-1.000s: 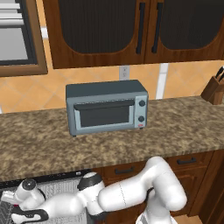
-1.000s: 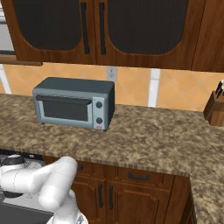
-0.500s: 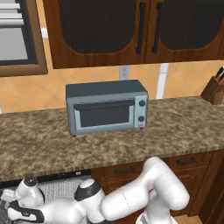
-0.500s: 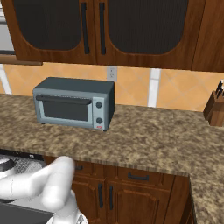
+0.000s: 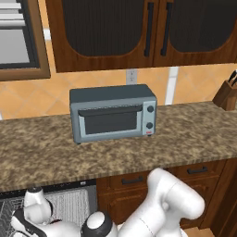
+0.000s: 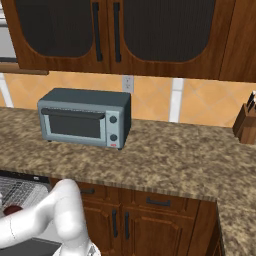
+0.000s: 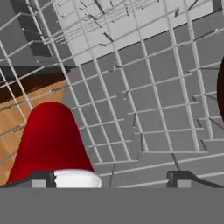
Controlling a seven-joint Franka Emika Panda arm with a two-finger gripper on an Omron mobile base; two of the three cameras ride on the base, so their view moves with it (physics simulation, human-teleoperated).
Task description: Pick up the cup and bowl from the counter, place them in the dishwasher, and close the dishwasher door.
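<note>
**Red cup lies in dishwasher rack**

The red cup (image 7: pixel 50 140), tapered with a white rim, lies on the white wire rack (image 7: pixel 144 109) of the dishwasher (image 5: pixel 69 203), close in front of the gripper (image 7: pixel 111 178). Its fingertips (image 7: pixel 41 178) stand wide apart, the left one just beside the cup's rim; whether they touch is hard to judge. A dark rounded edge at the hand view's right border may be the bowl (image 7: pixel 221 87). The white arm (image 5: pixel 162 208) bends low beneath the granite counter (image 5: pixel 115 152), where a grey-blue toaster oven (image 5: pixel 113 113) sits. Bare rack stretches ahead of the fingers.
</note>
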